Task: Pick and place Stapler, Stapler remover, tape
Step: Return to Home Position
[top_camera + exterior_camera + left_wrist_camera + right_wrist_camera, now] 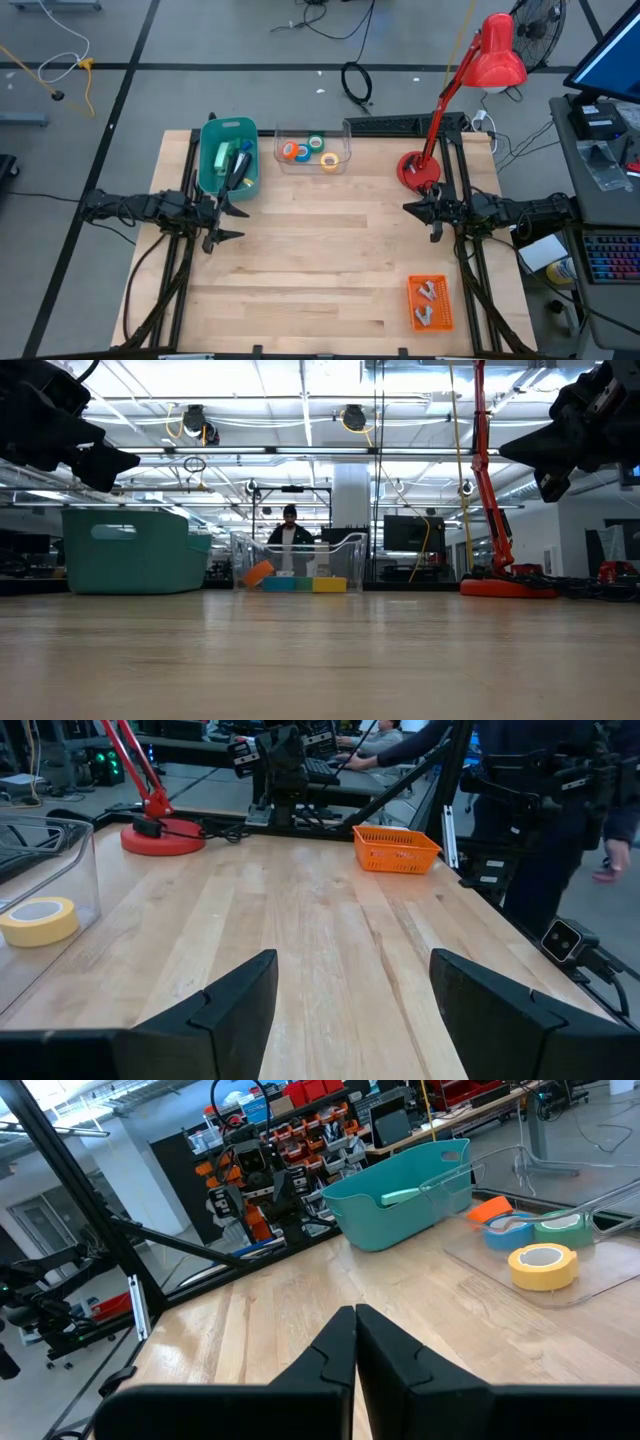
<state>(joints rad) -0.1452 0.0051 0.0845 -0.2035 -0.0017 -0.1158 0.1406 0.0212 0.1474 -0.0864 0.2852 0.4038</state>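
Observation:
Several tape rolls lie in a clear tray (345, 140) at the far middle of the table: orange (289, 150), blue (302, 153), green (316, 143) and yellow (329, 160). Left of the tray stands a teal bin (212, 160) with a dark stapler (238, 165) in it. An orange basket (429, 302) at the near right holds pale metal stapler removers (428, 292). My left gripper (235, 224) hovers open at the table's left, below the bin in the picture. My right gripper (412, 208) hovers shut at the right, near the lamp base. Neither touches anything.
A red desk lamp stands on its round base (418, 170) at the far right, its arm leaning over the table's far edge. The bare wooden tabletop (320, 260) stretches between the two arms. A person (289, 530) sits far behind the table.

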